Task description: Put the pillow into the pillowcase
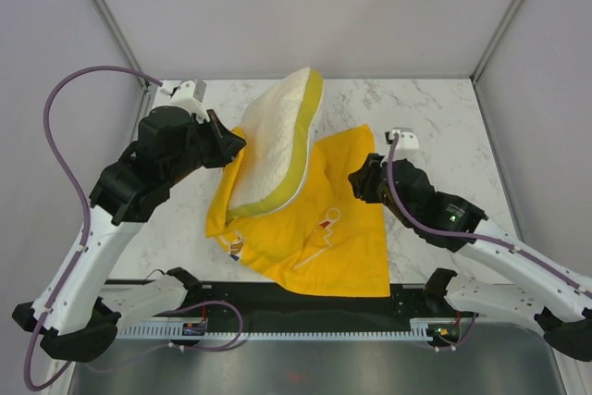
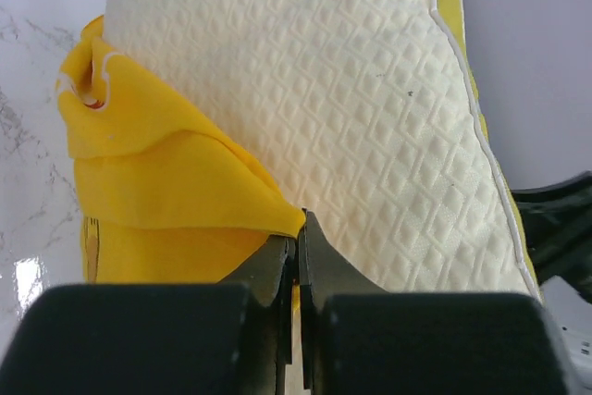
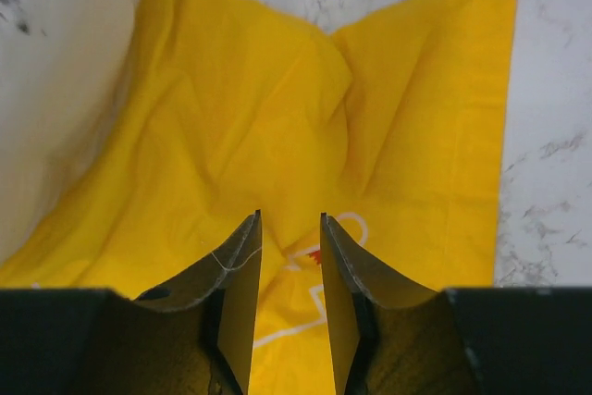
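Overhead, shows the pillow (image 1: pixel 273 141) tilted up on the desk (image 1: pixel 435 117), long axis running near-left to far-right, near end wrapped by the yellow pillowcase (image 1: pixel 342 238). From the left wrist, shows a quilted white face with one dark speck, left gripper (image 2: pixel 299 261) pinched shut on the pillowcase hem. From the right wrist, shows right gripper (image 3: pixel 289 228) narrowly parted above the rumpled pillowcase, gripping nothing.

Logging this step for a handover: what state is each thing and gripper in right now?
pillow: propped up at a tilt, mostly outside the pillowcase.
pillowcase: crumpled on the table, one edge lifted.
left gripper: shut on the pillowcase edge.
right gripper: open, empty, over the pillowcase.
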Action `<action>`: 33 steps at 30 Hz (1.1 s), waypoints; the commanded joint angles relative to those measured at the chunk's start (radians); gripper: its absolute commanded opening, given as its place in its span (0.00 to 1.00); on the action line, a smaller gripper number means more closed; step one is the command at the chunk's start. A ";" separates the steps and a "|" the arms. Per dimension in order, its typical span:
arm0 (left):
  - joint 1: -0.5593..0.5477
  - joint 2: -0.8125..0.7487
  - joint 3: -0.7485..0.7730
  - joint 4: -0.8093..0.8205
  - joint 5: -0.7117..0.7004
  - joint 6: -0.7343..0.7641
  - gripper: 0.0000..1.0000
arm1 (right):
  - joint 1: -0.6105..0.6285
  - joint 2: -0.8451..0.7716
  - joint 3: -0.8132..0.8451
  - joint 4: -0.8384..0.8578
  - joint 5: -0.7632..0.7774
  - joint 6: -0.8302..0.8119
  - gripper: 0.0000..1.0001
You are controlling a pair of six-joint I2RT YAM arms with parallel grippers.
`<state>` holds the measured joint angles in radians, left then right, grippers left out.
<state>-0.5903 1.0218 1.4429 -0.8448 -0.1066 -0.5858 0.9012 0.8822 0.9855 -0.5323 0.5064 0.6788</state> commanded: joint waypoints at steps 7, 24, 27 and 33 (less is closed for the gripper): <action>0.001 -0.012 0.142 0.012 0.197 0.021 0.02 | 0.005 0.248 0.077 0.376 -0.410 -0.038 0.62; 0.001 0.003 0.195 0.012 0.246 0.038 0.02 | 0.077 0.673 0.321 0.338 -0.393 0.011 0.83; 0.001 0.001 0.205 0.012 0.251 0.043 0.02 | 0.094 0.695 0.358 0.258 -0.295 -0.002 0.84; 0.001 0.001 0.195 0.001 0.240 0.041 0.02 | 0.140 0.731 0.438 0.102 -0.080 -0.045 0.84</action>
<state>-0.5827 1.0340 1.5925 -0.9207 0.0570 -0.5594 1.0100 1.5795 1.3502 -0.3332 0.2657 0.6750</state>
